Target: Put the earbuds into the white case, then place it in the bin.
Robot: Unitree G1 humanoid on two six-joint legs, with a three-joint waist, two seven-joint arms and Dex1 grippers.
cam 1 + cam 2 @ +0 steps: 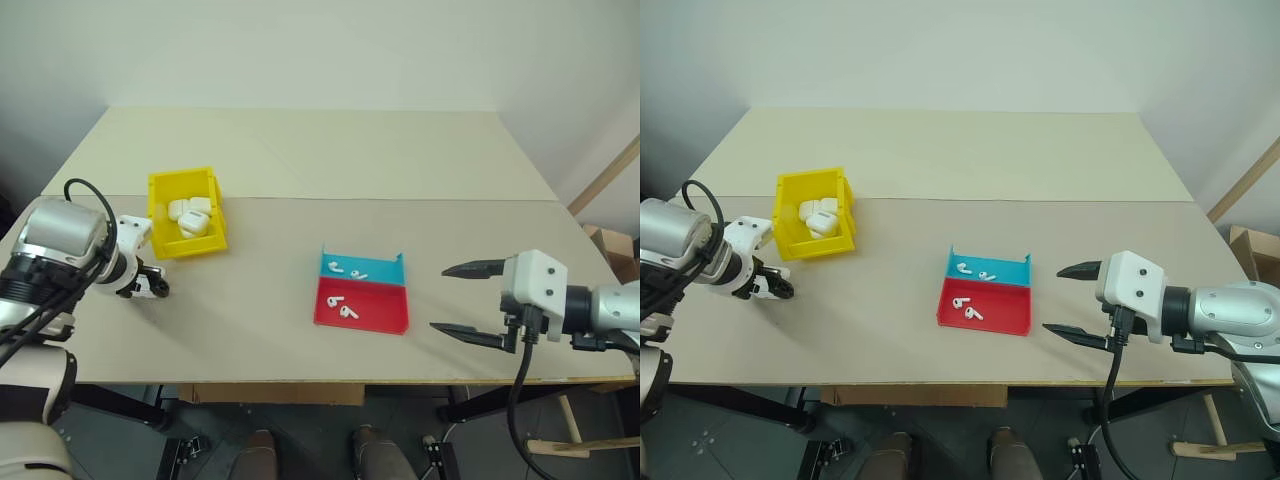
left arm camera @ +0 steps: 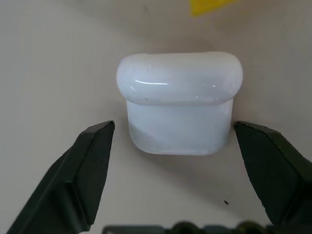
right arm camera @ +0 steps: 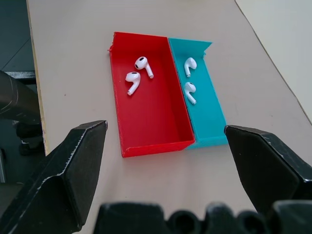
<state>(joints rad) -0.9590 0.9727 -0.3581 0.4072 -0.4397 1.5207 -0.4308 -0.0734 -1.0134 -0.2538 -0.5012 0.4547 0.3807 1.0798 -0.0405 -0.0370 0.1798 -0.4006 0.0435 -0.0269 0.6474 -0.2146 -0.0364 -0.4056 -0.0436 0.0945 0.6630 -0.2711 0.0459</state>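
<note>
So my left pincer (image 2: 170, 146) is down over the white case (image 2: 179, 102), which sits on the tabletop (image 1: 300, 200) just in front of the yellow bin (image 1: 185, 212). The fingers (image 2: 80, 175) stand on either side of the case with a visible gap on each side, so they bracket it but don't grip it yet. The case is glossy, rounded, lid shut as far as I can tell, lying flat on the surface.

My right pincer (image 3: 165, 161) hangs wide open with nothing in it, pointing at the red-and-blue tray (image 3: 151, 144) near the middle of the tabletop. Four earbuds (image 3: 139, 73) lie in there, two in the red half and two in the blue, tiny white things with short stems.

Progress-wise, I'd say barely started on this one: no bud is in this case, and it's outside the bin. The bin already holds a few white cases (image 1: 190, 215) piled together.
</note>
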